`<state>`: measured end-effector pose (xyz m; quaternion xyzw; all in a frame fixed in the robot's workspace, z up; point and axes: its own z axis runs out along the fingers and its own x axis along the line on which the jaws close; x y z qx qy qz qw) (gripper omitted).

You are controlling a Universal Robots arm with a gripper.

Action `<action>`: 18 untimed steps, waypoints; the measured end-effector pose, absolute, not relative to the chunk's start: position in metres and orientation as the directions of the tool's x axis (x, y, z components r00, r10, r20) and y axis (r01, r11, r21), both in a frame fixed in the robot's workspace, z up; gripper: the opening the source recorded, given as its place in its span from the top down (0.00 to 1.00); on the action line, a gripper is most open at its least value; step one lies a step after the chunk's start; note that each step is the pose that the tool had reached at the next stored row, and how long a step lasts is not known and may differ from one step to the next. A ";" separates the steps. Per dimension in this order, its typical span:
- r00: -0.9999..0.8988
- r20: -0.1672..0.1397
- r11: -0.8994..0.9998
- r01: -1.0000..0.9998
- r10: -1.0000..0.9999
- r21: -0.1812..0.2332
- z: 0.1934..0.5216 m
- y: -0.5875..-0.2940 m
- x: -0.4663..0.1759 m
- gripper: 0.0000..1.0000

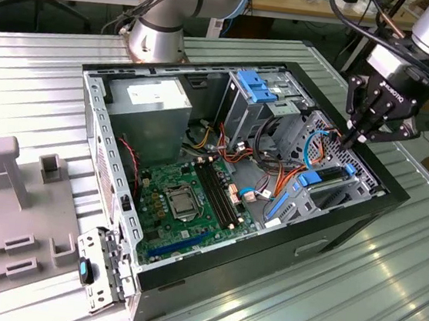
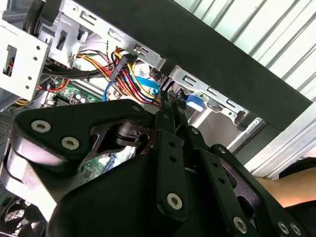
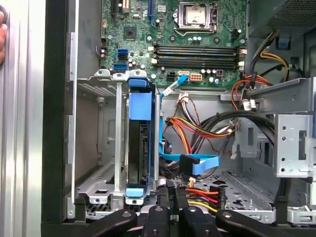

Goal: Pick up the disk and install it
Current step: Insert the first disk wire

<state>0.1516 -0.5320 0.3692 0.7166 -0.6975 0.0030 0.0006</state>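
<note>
Hand (image 1: 354, 135) pinched narrow, most likely holding something thin, hanging over the open case (image 1: 265, 261). Disk (image 3: 138, 148) standing on its edge in the metal cage (image 3: 118, 148), blue rails at both ends, just beside the fingertips (image 3: 169, 193), not touching. Coloured wires (image 3: 197, 131) on the fingertips' other side.

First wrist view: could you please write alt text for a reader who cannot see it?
A disk with blue rails sits on edge in the drive cage of an open computer; the nearly shut gripper hovers near it, with the motherboard beyond.
</note>
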 end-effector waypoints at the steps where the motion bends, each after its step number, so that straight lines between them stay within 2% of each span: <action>1: 0.027 0.006 -0.027 -1.000 -1.000 -0.003 0.369 -0.532 0.150 0.84; 5: 0.027 0.005 -0.027 -1.000 -1.000 -0.003 0.368 -0.542 0.145 0.84; 18: 0.027 0.006 -0.027 -1.000 -1.000 -0.003 0.368 -0.543 0.138 0.84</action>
